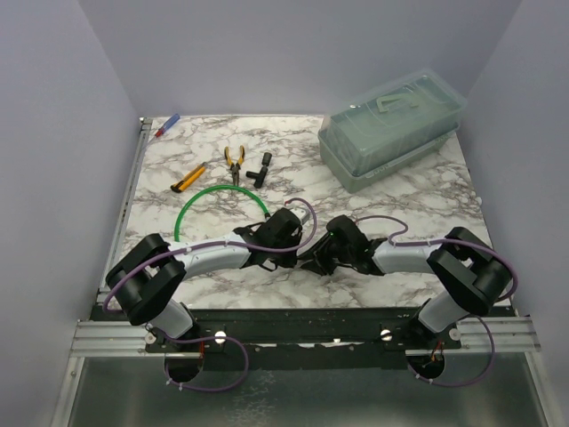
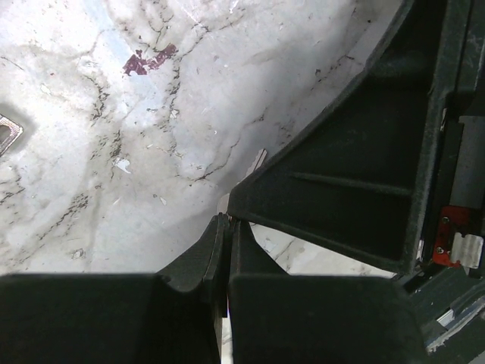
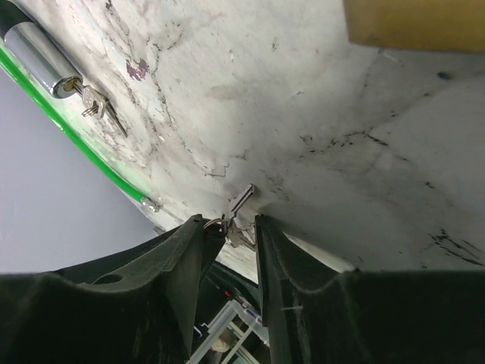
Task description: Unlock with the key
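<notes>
The right end effector (image 3: 231, 224) has the key (image 3: 242, 199) between its parted fingertips, blade pointing at the table (image 3: 341, 152). The left end effector (image 2: 226, 224), fingers together, sits just beside.

Open marble (image 1: 302, 182) lies between cord (image 1: 213, 191) and box (image 1: 391, 124); left gripper (image 1: 294, 261) and right gripper (image 1: 322, 260) crowd each other.

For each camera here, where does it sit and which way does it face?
Top external: above and behind the bases, looking down on the marble table; left arm and right arm show.
Left wrist: on the left gripper, facing the table; its closed jaws and a black housing show.
Right wrist: on the right gripper, facing the table; its jaws flank the key.
Shared: both wrist views show the purple stain.
</notes>
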Available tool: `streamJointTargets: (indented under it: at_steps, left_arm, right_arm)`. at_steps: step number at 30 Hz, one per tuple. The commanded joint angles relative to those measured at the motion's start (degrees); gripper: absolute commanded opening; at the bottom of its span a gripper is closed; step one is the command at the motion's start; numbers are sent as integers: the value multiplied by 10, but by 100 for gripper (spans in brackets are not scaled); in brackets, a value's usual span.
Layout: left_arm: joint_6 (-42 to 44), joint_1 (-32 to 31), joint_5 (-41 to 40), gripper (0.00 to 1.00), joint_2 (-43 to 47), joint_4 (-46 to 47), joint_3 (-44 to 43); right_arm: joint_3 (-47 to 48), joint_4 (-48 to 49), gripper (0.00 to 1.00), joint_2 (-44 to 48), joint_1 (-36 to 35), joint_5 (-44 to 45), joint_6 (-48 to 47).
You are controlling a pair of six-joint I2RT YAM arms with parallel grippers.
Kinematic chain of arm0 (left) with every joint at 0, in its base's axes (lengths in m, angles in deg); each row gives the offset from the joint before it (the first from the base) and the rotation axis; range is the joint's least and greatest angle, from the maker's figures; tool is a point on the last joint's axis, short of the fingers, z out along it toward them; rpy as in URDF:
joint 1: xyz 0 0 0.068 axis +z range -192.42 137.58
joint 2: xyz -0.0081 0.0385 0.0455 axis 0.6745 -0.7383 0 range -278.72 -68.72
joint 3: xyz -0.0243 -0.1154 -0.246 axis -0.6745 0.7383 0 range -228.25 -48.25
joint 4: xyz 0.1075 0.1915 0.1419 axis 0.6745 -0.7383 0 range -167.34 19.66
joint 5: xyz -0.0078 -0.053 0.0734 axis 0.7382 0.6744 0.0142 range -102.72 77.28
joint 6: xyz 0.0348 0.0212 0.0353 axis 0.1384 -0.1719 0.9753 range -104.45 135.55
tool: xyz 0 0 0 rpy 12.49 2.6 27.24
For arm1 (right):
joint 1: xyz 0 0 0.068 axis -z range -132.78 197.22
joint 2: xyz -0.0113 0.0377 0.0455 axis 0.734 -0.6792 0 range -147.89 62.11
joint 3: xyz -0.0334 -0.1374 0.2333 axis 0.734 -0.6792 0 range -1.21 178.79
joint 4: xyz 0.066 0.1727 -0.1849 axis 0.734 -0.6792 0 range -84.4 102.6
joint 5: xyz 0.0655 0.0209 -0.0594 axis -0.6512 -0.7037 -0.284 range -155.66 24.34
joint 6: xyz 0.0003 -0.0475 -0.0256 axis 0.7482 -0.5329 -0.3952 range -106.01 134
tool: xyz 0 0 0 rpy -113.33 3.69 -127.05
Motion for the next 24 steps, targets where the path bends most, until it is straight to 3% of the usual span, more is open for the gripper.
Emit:
streamJointTargets:
  at_steps: [1,14,24]
  left_arm:
    - [-9,7,12,0,17,19,4]
    - [-15,10,27,0,18,23,5]
    - [-19,11,32,0,20,29,9]
  right_arm:
    - [16,-71,38,15,-5,25,-29]
    - [36,-37,36,-35,-7,10,-18]
    - [40,-43,16,-42,-7,15,-17]
